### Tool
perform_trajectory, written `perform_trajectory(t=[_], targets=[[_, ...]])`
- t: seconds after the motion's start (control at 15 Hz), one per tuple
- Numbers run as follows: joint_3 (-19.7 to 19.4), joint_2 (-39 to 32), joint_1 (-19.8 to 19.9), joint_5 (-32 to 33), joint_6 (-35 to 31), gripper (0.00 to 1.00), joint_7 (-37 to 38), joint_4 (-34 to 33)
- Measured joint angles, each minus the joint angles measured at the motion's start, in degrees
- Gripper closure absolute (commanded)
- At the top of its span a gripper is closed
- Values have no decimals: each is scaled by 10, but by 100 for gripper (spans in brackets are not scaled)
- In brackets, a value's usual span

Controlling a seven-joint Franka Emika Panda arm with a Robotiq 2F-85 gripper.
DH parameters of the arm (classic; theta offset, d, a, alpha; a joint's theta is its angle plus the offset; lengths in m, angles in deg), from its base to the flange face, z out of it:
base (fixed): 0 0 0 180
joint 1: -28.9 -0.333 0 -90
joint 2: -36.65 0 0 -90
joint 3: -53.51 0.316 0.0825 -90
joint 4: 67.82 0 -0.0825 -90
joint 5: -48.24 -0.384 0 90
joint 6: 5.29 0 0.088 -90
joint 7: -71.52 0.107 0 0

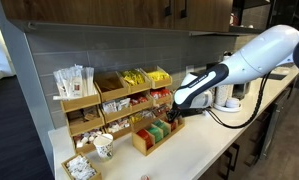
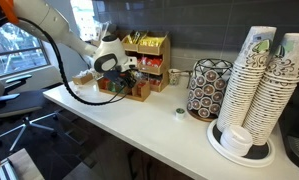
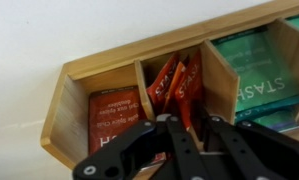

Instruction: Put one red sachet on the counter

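Observation:
In the wrist view, several red sachets [image 3: 175, 82] stand upright in the middle slot of a low wooden tray [image 3: 99, 66], and another red packet [image 3: 113, 116] lies flat in the slot to their left. My gripper [image 3: 191, 119] is down in that middle slot. Its fingers are close together with the lower edge of one red sachet between the tips. In both exterior views the gripper [image 1: 174, 117] [image 2: 123, 80] hangs over this tray on the cream-white counter [image 1: 211, 150] [image 2: 139, 125]. The tray stands on the counter [image 3: 49, 35].
Green packets [image 3: 254, 75] fill the slot to the right. A tiered wooden organizer [image 1: 109, 95] with yellow and other packets stands behind. A paper cup [image 1: 103, 147] sits near the tray. A wire holder [image 2: 204, 88] and stacked cups [image 2: 259, 85] stand farther along the counter.

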Motion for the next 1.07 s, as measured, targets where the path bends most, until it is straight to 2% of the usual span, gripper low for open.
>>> perform_trajectory(t=[0.4,0.6,1.07], targets=[[-2,-2,0,1,0,81,0,0],[-2,-2,0,1,0,79,0,0],[-8,-2,-5,34,0,83,3,0]])
